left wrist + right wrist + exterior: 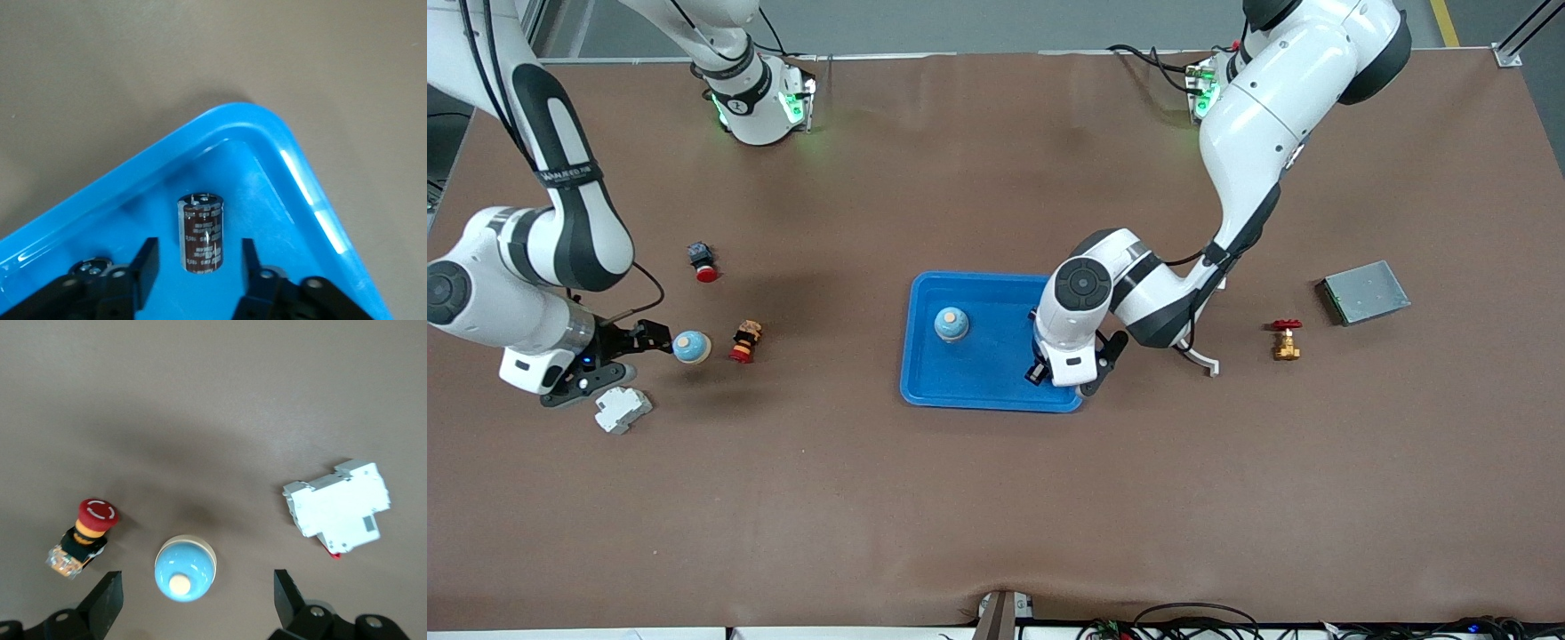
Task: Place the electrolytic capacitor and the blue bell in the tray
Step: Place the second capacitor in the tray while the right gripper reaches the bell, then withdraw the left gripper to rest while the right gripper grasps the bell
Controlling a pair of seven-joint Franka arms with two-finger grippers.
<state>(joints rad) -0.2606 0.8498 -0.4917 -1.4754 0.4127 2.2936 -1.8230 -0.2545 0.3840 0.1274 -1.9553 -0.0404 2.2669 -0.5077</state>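
Note:
The bright blue tray [996, 378] lies mid-table. A blue bell [951, 324] with a cream knob stands in it. My left gripper [1042, 373] hangs low over the tray's corner nearest the left arm's end. In the left wrist view the gripper [199, 257] is open. The dark brown electrolytic capacitor [201, 231] rests on the tray floor [267, 200] between the fingers, with a gap on each side. A second blue bell [692, 347] sits on the table toward the right arm's end. My right gripper [197, 590] is open over this bell [185, 568], fingers well apart from it.
Beside the table bell stand a red-and-yellow push button [745, 342] and a white breaker [623, 409]; a black, red-capped button [704, 263] lies farther from the camera. A brass valve [1286, 340] and a grey metal box [1365, 292] lie toward the left arm's end.

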